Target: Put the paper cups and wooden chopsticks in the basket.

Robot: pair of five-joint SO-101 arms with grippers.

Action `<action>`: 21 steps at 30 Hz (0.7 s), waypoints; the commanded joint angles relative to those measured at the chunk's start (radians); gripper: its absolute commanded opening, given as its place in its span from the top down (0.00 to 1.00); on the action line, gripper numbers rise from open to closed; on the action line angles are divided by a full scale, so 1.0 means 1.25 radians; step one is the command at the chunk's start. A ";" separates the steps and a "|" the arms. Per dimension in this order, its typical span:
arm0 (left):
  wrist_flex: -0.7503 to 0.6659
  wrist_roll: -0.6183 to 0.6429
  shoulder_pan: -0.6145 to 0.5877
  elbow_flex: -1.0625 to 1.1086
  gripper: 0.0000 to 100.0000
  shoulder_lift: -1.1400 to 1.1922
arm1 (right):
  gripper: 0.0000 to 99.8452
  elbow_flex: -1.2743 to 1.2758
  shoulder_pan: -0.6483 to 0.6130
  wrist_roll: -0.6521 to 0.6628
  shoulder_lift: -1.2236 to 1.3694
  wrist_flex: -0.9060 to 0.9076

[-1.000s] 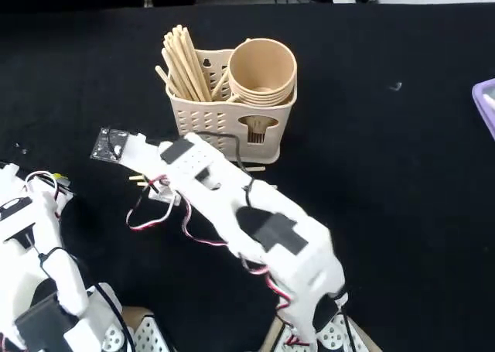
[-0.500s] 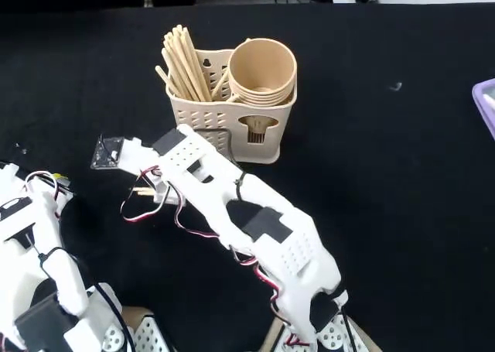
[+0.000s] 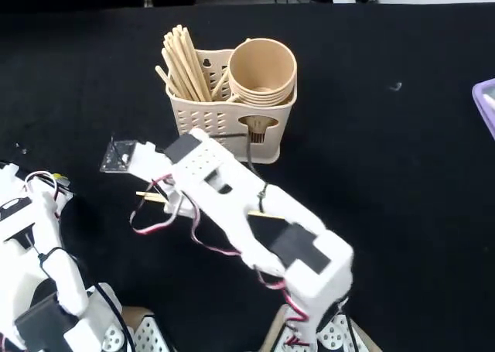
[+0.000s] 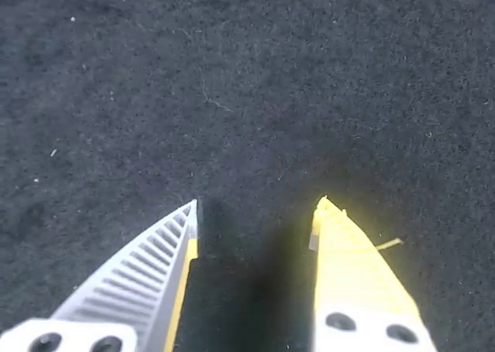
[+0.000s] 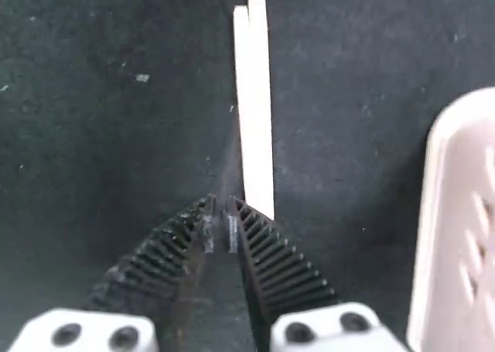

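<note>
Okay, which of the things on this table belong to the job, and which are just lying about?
Job: basket; paper cups stacked in it; chopsticks standing in it; loose chopsticks outside it.
Lying about: purple object; small pale scrap.

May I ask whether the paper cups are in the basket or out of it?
In: the stacked paper cups stand upright inside the basket, beside chopsticks.
</note>
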 commanded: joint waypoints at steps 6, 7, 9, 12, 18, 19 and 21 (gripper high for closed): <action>-0.007 0.011 -0.002 -0.026 0.76 -0.028 | 0.82 0.149 0.011 -0.068 -0.090 -0.228; -0.007 0.010 -0.002 -0.026 0.76 -0.028 | 0.78 0.138 0.010 -0.066 -0.073 -0.232; -0.006 0.010 -0.002 -0.026 0.76 -0.028 | 0.75 0.110 0.010 -0.066 -0.028 -0.234; -0.006 0.010 -0.002 -0.025 0.76 -0.028 | 0.78 0.048 0.017 -0.066 0.058 -0.228; -0.005 0.010 -0.003 -0.024 0.76 -0.028 | 0.87 -0.085 0.025 -0.022 0.165 -0.104; -0.005 0.010 -0.003 -0.024 0.76 -0.028 | 0.92 -0.094 0.025 -0.007 0.165 -0.083; -0.005 0.010 -0.003 -0.024 0.76 -0.028 | 0.99 -0.101 0.025 0.005 0.158 -0.050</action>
